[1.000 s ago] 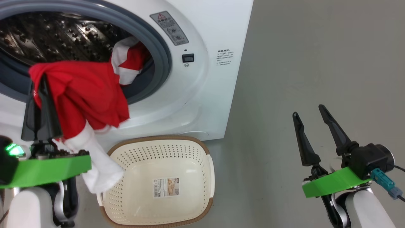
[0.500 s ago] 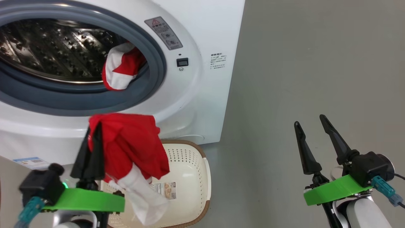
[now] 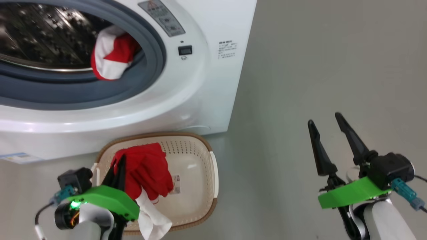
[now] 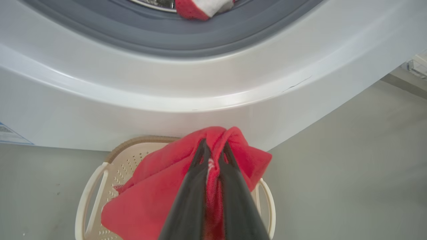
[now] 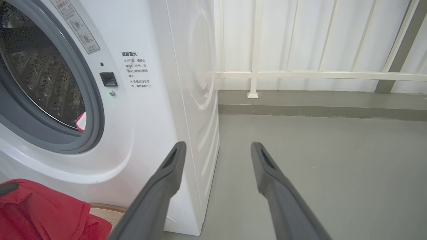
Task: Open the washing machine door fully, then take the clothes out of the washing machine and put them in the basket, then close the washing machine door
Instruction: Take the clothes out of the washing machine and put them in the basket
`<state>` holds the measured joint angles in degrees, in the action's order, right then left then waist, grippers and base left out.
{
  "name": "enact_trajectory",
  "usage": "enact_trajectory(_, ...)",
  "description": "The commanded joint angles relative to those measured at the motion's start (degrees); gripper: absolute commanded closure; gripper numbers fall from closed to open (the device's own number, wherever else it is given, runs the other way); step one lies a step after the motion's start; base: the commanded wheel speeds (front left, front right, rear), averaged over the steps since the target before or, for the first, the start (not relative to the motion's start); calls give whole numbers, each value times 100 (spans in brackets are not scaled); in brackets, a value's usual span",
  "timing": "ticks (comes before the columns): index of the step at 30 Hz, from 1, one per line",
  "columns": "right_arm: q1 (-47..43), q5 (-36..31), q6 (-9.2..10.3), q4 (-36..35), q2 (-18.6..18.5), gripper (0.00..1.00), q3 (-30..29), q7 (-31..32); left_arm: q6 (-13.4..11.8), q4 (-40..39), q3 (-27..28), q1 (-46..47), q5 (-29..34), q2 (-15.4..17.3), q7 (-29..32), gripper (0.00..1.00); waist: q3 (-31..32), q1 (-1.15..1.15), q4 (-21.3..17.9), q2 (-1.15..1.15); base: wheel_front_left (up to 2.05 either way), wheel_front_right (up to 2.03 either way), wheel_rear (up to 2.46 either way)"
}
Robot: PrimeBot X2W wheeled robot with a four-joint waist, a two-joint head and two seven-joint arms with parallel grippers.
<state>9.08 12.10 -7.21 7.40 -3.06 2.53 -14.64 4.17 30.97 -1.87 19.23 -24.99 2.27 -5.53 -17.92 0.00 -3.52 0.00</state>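
My left gripper (image 3: 120, 162) is shut on a red and white garment (image 3: 146, 170) of the clothes, holding it over the cream basket (image 3: 200, 203) on the floor. In the left wrist view that gripper (image 4: 213, 146) pinches the red fabric (image 4: 150, 203) above the basket (image 4: 87, 196). A second red and white garment (image 3: 108, 56) lies on the grey gasket at the mouth of the white washing machine (image 3: 186, 96). My right gripper (image 3: 325, 120) stands open and empty over bare floor, right of the machine (image 5: 150, 110). The washing machine door is out of view.
Grey floor (image 3: 317, 66) stretches to the right of the machine. A white railing (image 5: 300, 75) and a low kerb close off the far side in the right wrist view. A small blue label (image 3: 13, 157) sits at the machine's lower left corner.
My left gripper has carried the red garment out of the drum and down over the basket. The head camera has shifted. The right gripper has stayed open in place.
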Motion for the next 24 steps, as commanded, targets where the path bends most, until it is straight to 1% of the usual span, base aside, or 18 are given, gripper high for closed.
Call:
enact_trajectory(1,173,-1,-28,-155,0,0,137,-36,71,188,167,273,-128,72,-42,100,-231,0,-51,0,0,0,0)
enact_trajectory(8,396,-2,-28,-142,8,0,236,-36,196,1771,66,1151,-329,69,-111,100,-637,0,-104,0,0,0,0)
enact_trajectory(12,518,-14,-28,-138,11,0,264,-36,247,2528,-28,1616,-361,76,-67,100,-860,0,-115,0,0,0,0)
enact_trajectory(13,518,-14,-28,-138,11,0,264,-36,247,2528,-28,1616,-361,76,-67,100,-860,0,-115,0,0,0,0)
enact_trajectory(18,656,-34,-28,-115,13,0,308,-36,303,3244,-94,1993,-511,74,-116,100,-1011,0,-141,0,0,0,0)
enact_trajectory(23,733,-34,-28,-81,15,0,340,-36,325,3728,-267,2155,-578,70,-144,99,-1046,0,-187,0,0,0,0)
enact_trajectory(24,740,-35,-28,-73,15,0,346,-36,327,3779,-322,2170,-575,70,-165,69,-1036,0,-194,0,0,0,0)
